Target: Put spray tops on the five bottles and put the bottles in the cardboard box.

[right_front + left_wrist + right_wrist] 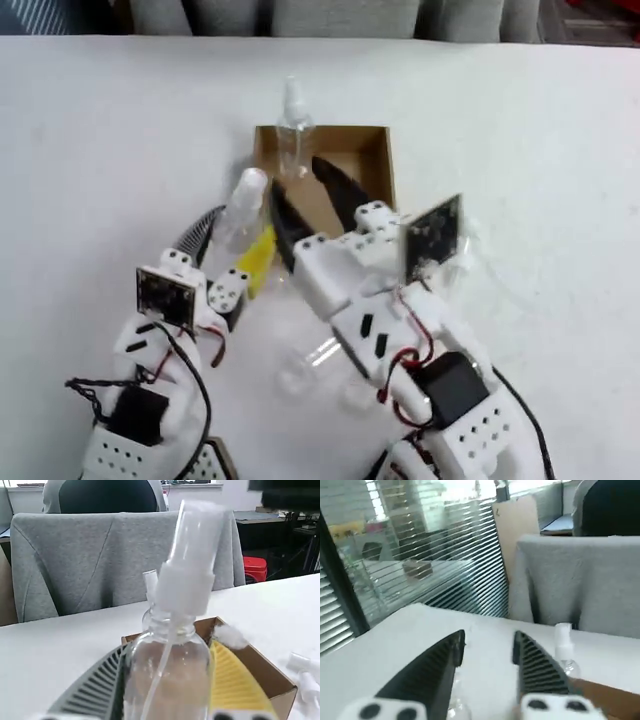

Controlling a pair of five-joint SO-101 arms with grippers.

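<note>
A: Left gripper [240,228]?
B: Clenched on an upright bottle [167,670], spray top [187,580] fitted; just beside the cardboard box [322,128].
A: Right gripper [489,635]?
B: Released, empty, above the box; second bottle [293,135] upright inside, at the far wall.

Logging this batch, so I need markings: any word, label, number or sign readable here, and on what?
No text can be read.
Bottle in the left pincer: clear, no label.
Cardboard box: plain, no print seen.
Yellow board in the room behind: too blurred to read.
</note>
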